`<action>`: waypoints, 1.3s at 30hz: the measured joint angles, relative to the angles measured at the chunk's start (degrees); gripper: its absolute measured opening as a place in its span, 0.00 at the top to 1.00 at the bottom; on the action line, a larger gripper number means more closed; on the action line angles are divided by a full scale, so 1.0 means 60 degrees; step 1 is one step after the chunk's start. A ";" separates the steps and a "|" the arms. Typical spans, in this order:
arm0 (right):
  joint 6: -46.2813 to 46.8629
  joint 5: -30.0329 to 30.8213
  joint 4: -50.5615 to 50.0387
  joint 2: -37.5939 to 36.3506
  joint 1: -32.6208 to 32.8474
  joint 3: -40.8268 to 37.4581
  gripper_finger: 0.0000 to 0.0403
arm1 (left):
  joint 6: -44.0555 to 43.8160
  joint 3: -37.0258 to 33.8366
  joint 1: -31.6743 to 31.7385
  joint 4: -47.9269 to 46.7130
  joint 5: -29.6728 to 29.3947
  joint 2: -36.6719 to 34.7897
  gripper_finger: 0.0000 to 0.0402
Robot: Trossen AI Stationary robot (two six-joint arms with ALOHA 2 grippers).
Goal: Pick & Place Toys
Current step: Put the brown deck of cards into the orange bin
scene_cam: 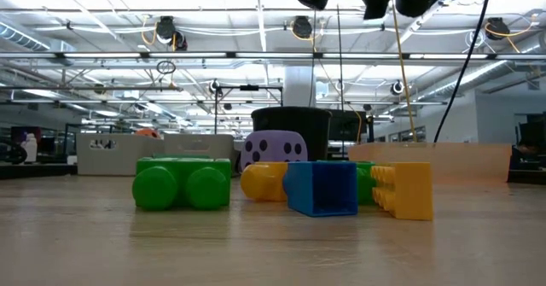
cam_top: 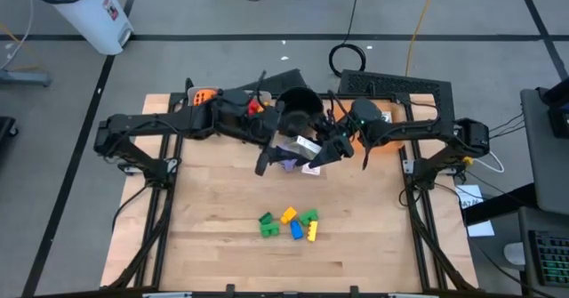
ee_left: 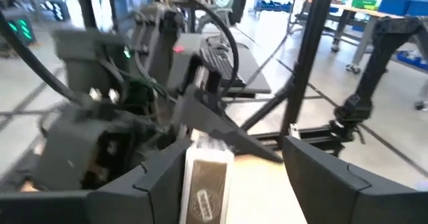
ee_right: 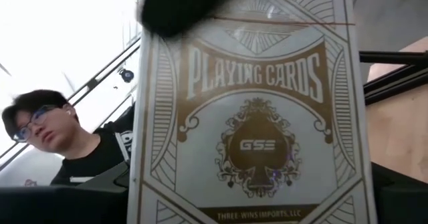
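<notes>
A white and gold playing-card box (ee_right: pixel 254 117) is held above the table's far middle; it also shows in the high view (cam_top: pixel 303 144). My right gripper (cam_top: pixel 322 149) is shut on it. My left gripper (ee_left: pixel 234 177) is open, one finger on either side of the box's other end (ee_left: pixel 206 177). Whether it touches the box, I cannot tell. Below them a purple die (cam_top: pixel 289 162) and a white card (cam_top: pixel 312 168) lie on the table. Green, yellow and blue blocks (cam_top: pixel 289 223) lie in a cluster near the front. My right gripper holds the card box between its two fingers, the box's printed face (ee_right: pixel 254 144) turned toward its wrist camera. The fingers come from the table's right side. The box is lifted clear of the table. The pads themselves are hidden by the box.
A round black pot (cam_top: pixel 299 105) stands just behind the two grippers. A black keyboard (cam_top: pixel 391 86) lies at the far right. Bare wood lies between the die and the block cluster. A person shows beyond the table in the right wrist view (ee_right: pixel 47 137).
</notes>
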 joint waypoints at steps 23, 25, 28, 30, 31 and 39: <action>-0.0312 -0.0063 -0.0559 0.0004 -0.0229 0.1268 0.30 | -0.1527 0.0004 0.1086 -0.0927 -0.1881 -0.2052 0.38; -0.0820 -0.0078 -0.1273 0.0004 -0.0229 0.1756 0.30 | -0.2263 0.0004 0.1179 -0.1160 -0.1888 -0.2178 0.38; -0.2144 -0.0077 -0.3082 0.0000 -0.0229 0.2596 0.30 | -0.3218 0.0004 0.1293 -0.1365 -0.1901 -0.2237 0.38; -0.3361 0.0000 -0.4733 0.0000 -0.0229 0.3216 0.30 | -0.3785 0.0004 0.1360 -0.1590 -0.1899 -0.2221 0.38; -0.4030 0.0078 -0.5683 0.0000 -0.0229 0.3551 0.30 | -0.4052 0.0004 0.1397 -0.1704 -0.1895 -0.2216 0.38; -0.9521 0.3602 -1.1538 -0.0004 -0.0180 0.5371 0.30 | -0.5885 0.0004 0.1782 -0.2632 -0.2032 -0.2208 0.38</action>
